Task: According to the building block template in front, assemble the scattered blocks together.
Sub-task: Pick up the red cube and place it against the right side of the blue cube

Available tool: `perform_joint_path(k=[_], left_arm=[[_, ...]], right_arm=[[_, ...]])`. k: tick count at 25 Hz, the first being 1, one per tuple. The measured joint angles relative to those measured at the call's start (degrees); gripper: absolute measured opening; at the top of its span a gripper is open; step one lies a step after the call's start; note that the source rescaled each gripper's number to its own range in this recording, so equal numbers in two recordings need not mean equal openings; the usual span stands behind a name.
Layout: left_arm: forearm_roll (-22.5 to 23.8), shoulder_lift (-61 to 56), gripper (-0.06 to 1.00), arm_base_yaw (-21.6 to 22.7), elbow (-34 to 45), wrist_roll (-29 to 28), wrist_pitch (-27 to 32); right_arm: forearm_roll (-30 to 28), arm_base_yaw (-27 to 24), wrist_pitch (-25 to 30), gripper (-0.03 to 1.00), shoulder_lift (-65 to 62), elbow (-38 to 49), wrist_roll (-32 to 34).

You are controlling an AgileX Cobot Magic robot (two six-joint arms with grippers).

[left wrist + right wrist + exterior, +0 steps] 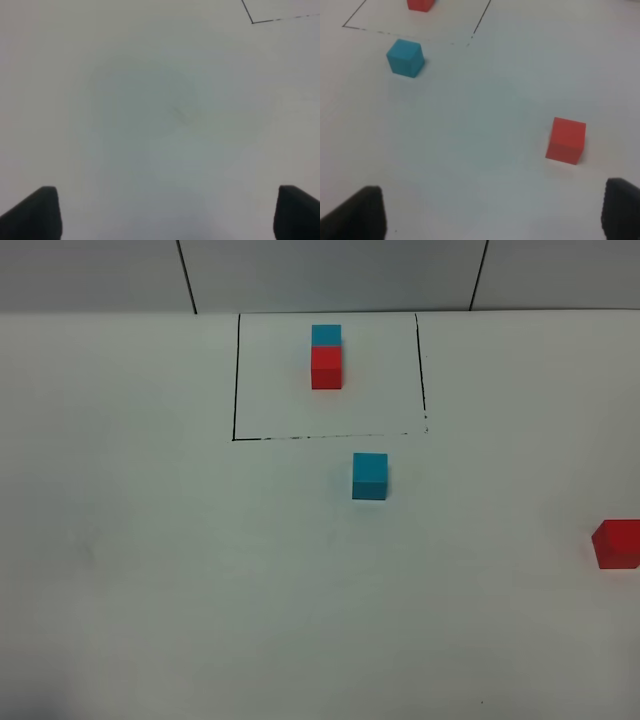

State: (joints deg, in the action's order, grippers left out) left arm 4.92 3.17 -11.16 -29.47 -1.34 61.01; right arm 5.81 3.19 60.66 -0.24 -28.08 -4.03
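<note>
Our left hand and right hand both gape wide, holding nothing. In the high view the template sits upper centre inside its black frame. The blue cube lies just below that frame, and the red cube is at the right edge. We should square the right hand to the red cube's faces before closing.

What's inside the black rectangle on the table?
Inside the black rectangle stand two cubes, touching: a cyan cube at the far side and a red cube in front of it. Nothing else shows inside. Their touching faces and undersides are hidden.
</note>
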Motion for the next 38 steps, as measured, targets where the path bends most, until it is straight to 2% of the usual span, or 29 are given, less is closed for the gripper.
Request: perform_joint_path(k=[7,16,23,33,38], left_arm=[[-1.5,-3.4,0.82,0.0,0.8,1.3,-0.8],[-1.8,-3.4,0.59,0.0,0.8,1.3,-1.0],[-1.8,-3.4,0.46,0.0,0.8,1.3,-1.0],[-1.9,-3.4,0.32,0.0,0.8,1.3,-1.0],[-1.4,-3.4,0.31,0.0,0.3,3.8,-2.6]], right_arm=[[0.0,0.0,0.0,0.75,0.0,0.0,0.0],[0.0,0.0,0.0,0.74,0.0,0.0,0.0],[0.0,0.0,0.0,0.74,0.0,0.0,0.0],[0.0,0.0,0.0,0.74,0.0,0.0,0.0],[0.0,0.0,0.0,0.74,0.0,0.0,0.0]])
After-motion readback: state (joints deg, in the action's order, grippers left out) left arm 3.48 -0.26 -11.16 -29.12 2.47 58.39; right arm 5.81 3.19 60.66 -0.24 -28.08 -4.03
